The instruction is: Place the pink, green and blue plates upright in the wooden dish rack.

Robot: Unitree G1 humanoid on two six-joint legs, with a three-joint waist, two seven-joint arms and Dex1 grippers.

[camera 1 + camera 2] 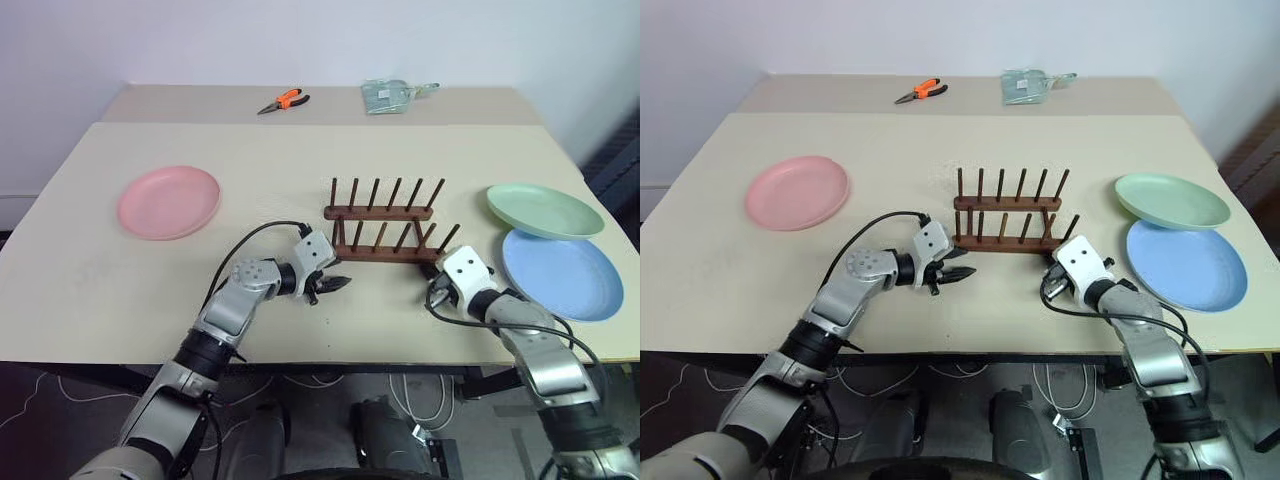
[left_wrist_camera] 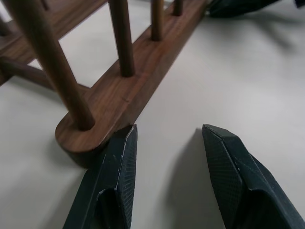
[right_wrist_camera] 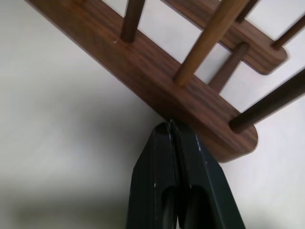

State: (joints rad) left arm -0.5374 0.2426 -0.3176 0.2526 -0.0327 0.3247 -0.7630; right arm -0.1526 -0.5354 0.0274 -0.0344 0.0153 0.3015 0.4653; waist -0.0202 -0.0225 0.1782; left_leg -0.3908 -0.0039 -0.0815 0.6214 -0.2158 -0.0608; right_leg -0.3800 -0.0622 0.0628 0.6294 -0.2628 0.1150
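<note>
The wooden dish rack (image 1: 385, 235) stands empty in the middle of the table. A pink plate (image 1: 168, 202) lies flat at the left. On the right the green plate (image 1: 544, 211) rests partly over the blue plate (image 1: 562, 275). My left gripper (image 2: 167, 131) is open and low on the table at the rack's near left end, with one finger (image 2: 119, 162) against the end of the near rail and nothing between the fingers. My right gripper (image 3: 170, 125) is shut and empty, its tips pressed against the near rail by the rack's right end.
Orange-handled pliers (image 1: 284, 101) and a clear plastic packet (image 1: 392, 95) lie on the far table section. The table's front edge (image 1: 330, 362) runs just behind both wrists. Bare tabletop separates the pink plate from the rack.
</note>
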